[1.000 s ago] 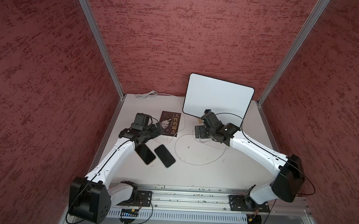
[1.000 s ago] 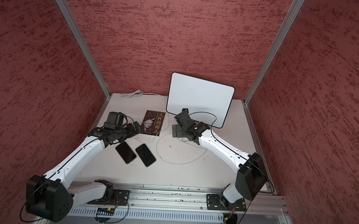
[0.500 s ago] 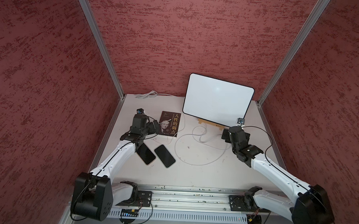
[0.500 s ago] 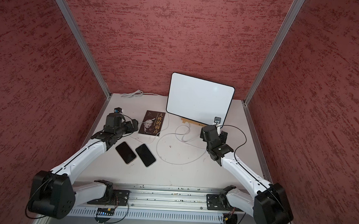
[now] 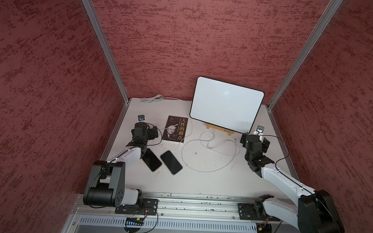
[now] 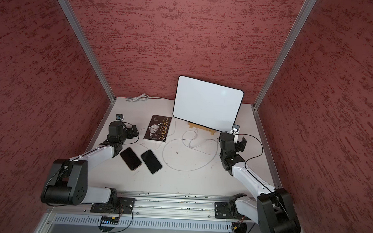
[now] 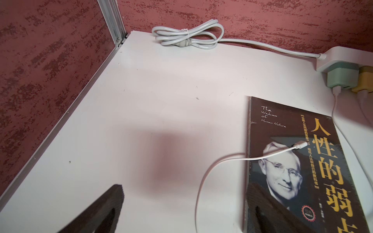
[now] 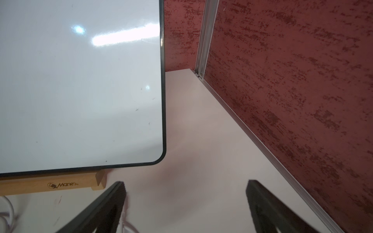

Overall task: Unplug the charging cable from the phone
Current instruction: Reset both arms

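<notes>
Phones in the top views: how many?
2. Both lie flat, side by side: the left phone beside the left arm, the right phone next to it, nearer the middle. No others visible.

White cable [image 7: 300, 144], 2 black phones [image 5: 171, 162], dark book [image 5: 176, 129], mottled red walls [image 5: 206, 35]

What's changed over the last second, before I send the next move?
The right gripper swung from the centre out to the lower right corner of the whiteboard; the left gripper drew back slightly from the book. Both are open, empty. The phones, book, whiteboard stayed put.
</notes>
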